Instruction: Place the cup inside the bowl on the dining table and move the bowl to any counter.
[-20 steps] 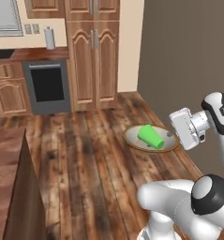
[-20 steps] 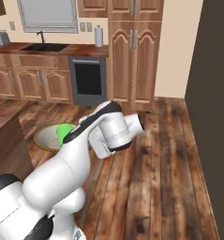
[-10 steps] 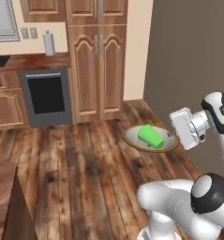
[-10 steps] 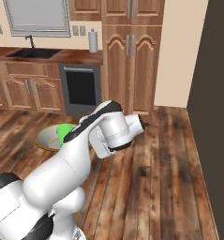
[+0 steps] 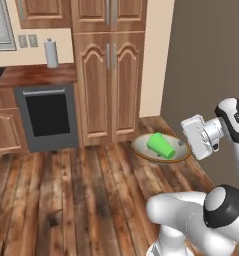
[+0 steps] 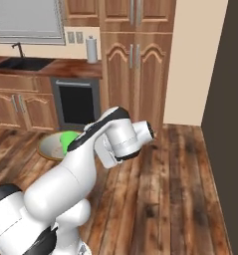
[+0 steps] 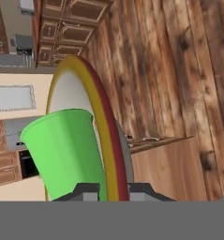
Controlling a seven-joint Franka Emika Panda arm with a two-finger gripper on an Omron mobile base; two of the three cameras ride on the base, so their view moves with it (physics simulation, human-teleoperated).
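The beige bowl point(image 5: 161, 149) with its tan rim hangs in the air above the wooden floor, and the green cup point(image 5: 161, 145) lies on its side inside it. My gripper point(image 5: 184, 144) is shut on the bowl's right rim. From the hand view the bowl's rim point(image 7: 100, 122) runs edge-on between the fingertips of the gripper point(image 7: 114, 191), with the cup point(image 7: 64, 150) to its left. From the right base view the bowl point(image 6: 51, 147) and cup point(image 6: 68, 139) peek out behind my arm. The counter point(image 5: 33, 74) runs along the back wall at left. The dining table is out of view.
A built-in oven point(image 5: 47, 116) sits under the counter, with a paper-towel roll point(image 5: 51, 53) on top. Tall wooden cabinets point(image 5: 111, 75) stand behind the bowl. A dark wall point(image 5: 211, 65) closes off the right. A sink point(image 6: 21, 63) and window are at far left.
The whole picture has shifted: the base has driven toward the oven and cabinets, which look larger, and the table edge has left the view. The bowl and cup stay in my grip.
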